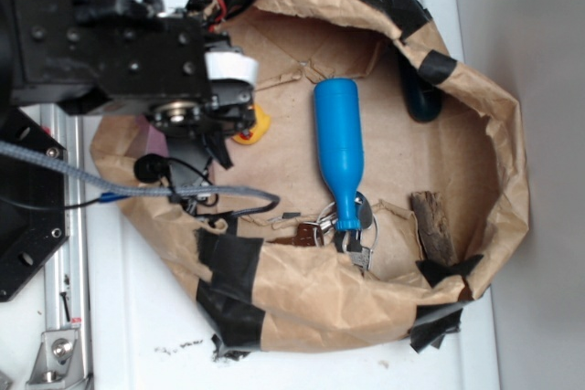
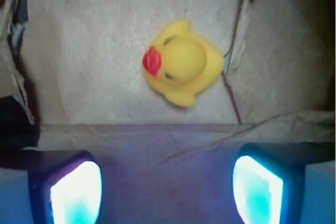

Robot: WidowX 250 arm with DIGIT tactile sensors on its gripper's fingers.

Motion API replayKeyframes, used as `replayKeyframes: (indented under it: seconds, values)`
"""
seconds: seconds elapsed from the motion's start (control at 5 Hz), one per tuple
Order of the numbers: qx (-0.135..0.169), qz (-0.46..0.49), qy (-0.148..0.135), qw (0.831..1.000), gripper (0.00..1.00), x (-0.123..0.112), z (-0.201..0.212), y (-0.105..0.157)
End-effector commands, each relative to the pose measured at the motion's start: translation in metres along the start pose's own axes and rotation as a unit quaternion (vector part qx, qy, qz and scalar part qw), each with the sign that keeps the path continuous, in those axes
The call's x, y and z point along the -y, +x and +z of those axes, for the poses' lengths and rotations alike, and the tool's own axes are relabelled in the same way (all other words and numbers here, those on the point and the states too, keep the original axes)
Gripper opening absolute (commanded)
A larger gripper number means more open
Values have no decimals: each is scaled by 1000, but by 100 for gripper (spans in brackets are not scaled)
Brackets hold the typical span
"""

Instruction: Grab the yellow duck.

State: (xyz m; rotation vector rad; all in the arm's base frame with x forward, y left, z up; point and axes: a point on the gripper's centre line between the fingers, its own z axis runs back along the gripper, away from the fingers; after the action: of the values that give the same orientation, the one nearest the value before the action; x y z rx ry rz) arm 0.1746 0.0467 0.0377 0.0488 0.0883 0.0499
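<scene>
Nearest the wrist camera, the gripper (image 2: 167,184) stands with its fingers (image 2: 73,192) spread wide and holding nothing. Beyond them the yellow duck (image 2: 182,69) sits on the brown paper bag (image 1: 302,303), left of the blue bottle (image 1: 339,148). To grasp well, I judge it should advance until the duck lies between the fingers, then descend and close squarely.

Brown paper enclosure (image 1: 475,116) with crumpled walls patched with black tape (image 1: 228,280), set on a white bench (image 1: 137,317). Inside — a blue bottle (image 1: 338,139) lying down, its neck over a bunch of keys (image 1: 352,230); a dark wooden block (image 1: 433,226) near the right wall; a dark object (image 1: 420,93) at the far wall.
</scene>
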Motion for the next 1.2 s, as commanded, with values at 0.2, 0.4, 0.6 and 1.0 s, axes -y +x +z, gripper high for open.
replayKeyframes:
  seconds: [0.2,0.4,0.6,1.0]
  values:
    - [7,21,0,1000,100,-11,4,27]
    - [5,19,4,1000,100,-10,3,35]
    - [7,24,3,1000,100,-9,4,45]
    - [10,24,5,1000,100,-8,4,62]
